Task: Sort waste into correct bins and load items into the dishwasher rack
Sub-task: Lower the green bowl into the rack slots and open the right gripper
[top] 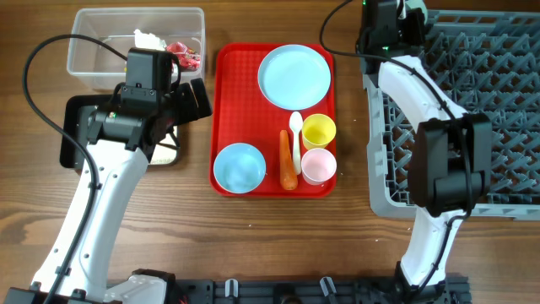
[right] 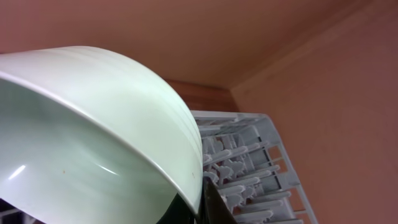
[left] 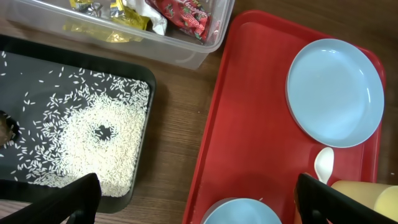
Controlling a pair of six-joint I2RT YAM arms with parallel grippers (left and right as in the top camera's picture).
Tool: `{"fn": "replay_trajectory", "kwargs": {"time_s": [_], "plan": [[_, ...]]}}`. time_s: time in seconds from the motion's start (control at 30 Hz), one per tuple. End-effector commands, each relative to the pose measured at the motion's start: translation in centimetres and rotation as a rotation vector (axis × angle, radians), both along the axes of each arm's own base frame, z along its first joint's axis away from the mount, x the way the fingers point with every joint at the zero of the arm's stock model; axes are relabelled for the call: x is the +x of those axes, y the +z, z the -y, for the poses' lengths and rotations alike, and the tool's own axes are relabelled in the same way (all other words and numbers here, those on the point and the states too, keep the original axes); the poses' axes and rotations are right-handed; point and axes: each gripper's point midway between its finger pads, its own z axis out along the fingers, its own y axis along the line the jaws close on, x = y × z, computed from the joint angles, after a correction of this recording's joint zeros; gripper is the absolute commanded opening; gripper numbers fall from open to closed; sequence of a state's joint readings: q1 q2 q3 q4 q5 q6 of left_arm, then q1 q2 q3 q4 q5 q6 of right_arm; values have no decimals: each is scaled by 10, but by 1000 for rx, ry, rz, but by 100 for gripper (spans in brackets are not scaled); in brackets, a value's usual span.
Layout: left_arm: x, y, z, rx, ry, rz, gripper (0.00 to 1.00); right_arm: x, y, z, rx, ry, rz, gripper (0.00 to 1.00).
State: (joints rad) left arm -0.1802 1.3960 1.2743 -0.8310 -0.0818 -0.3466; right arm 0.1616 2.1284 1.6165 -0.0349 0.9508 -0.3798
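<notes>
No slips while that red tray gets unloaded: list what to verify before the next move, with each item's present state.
1. Right gripper holds pale green round bowl by its rim: ok.
2. Grey plastic pegged rack behind bowl, visible pegs bare: ok.
3. Left gripper open, empty: ok.
4. Loose white rice grains inside shallow black rectangular tray: ok.
5. Orange carrot lies on flat red plastic tray, not binned: not ok.
6. Slot beneath bowl: cannot tell.

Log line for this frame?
left gripper open by black tray | right gripper shut on pale bowl over rack | carrot, spoon on red tray
</notes>
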Motion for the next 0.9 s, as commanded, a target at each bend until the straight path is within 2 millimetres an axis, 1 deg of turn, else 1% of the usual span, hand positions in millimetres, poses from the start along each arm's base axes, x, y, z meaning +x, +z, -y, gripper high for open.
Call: {"fn": "replay_trajectory", "kwargs": {"time_s": [0.0, 0.03, 0.1, 0.17, 0.27, 0.37, 0.57, 0.87], "plan": [[1, -3, -3, 1, 16, -8, 100, -3, -15, 9, -35, -66, -5, 4], [1, -3, -3, 1, 16, -8, 100, -4, -15, 12, -44, -81, -3, 4], [1, -3, -3, 1, 16, -8, 100, -8, -9, 20, -68, -134, 25, 4], [1, -3, -3, 1, 16, -8, 100, -11, 1, 27, -96, -181, 58, 4], [1, -3, -3, 1, 16, -8, 100, -11, 11, 29, -128, -197, 75, 4], [1, -3, -3, 1, 16, -8, 100, -10, 14, 29, -132, -198, 82, 4], [1, -3, -3, 1, 16, -8, 100, -12, 7, 29, -131, -199, 60, 4], [1, -3, -3, 1, 16, -8, 100, -15, -12, 28, -107, -185, 2, 4]]}}
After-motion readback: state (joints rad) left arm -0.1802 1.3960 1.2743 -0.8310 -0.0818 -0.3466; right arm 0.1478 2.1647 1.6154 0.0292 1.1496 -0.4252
